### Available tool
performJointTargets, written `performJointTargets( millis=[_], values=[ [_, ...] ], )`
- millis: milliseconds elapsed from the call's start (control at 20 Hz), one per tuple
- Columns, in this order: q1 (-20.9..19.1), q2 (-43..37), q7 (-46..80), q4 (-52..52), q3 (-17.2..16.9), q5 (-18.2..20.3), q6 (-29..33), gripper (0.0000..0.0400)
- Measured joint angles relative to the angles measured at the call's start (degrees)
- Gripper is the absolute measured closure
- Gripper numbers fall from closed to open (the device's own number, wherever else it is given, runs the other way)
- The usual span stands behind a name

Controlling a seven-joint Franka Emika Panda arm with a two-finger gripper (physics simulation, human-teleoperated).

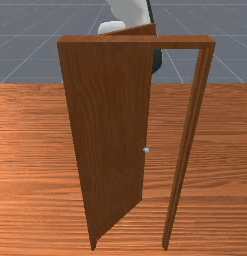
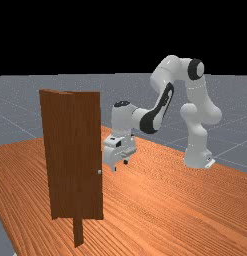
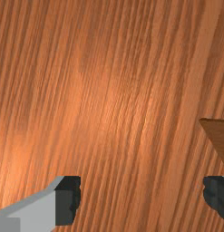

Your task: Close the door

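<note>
From where I'm standing, the door (image 1: 107, 125) is open. It hangs in its wooden frame (image 1: 207, 44), which stands upright on the worktop (image 1: 30, 150), across from the edge where the arm's base (image 2: 197, 150) sits. The door meets the frame along the post at the front view's left and is swung in toward the arm's side. That leaves a tall gap between its free edge and the other post, with bare wood grain showing through. A little round, pale knob (image 1: 146, 150) sticks out by that free edge, below the middle of the door's height.

The arm (image 2: 171, 100) reaches over from its base, and its gripper (image 2: 120, 165) hangs in the air above the worktop, pointing down, just beside the door's free edge in the far view. I can't tell whether any part of the hand is touching the door. Looking down past the gripper, the wrist view has the fingers (image 3: 68, 199) spread wide, with worktop below and nothing held between them. A corner of dark wood juts into that view near one finger, beyond its outer side.
</note>
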Motion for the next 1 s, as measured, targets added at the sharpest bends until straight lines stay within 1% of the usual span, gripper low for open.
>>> performJointTargets(
  millis=[50,150,250,300,350,450,500,550,600,650,700,750,800,850,1000],
  values=[
    [0.0,0.0,-3.6,-0.1,1.1,-0.5,0.1,0.0],
    [1.6,0.1,-2.6,0.2,2.0,-1.1,0.0,0.0],
    [4.8,0.4,9.6,0.7,0.6,-0.6,-0.6,0.0],
    [5.7,1.0,13.8,2.2,0.1,0.0,-3.2,0.0],
    [6.5,0.5,20.0,1.1,-1.1,0.5,-1.4,0.0],
    [6.7,0.6,28.4,1.1,-3.3,1.9,-1.8,0.0],
    [6.2,0.6,30.3,1.1,-4.3,2.5,-1.9,0.0],
    [5.1,0.6,29.1,1.2,-4.7,2.8,-1.9,0.0],
    [3.6,0.6,24.7,1.1,-4.6,2.5,-1.7,0.0],
    [2.4,-1.4,19.4,-2.1,-4.0,1.7,-0.1,0.0],
    [0.5,-2.7,11.2,-4.2,-2.3,3.0,0.8,0.0],
    [0.5,-3.3,8.1,-4.4,-2.3,1.0,0.4,0.0],
    [0.4,-3.9,6.9,-4.3,-2.1,1.0,-0.3,0.0],
    [0.4,-2.8,7.1,-2.2,-2.1,1.0,-1.0,0.0],
    [0.3,5.8,7.8,11.9,-1.9,1.3,-6.4,0.0]
  ],
)
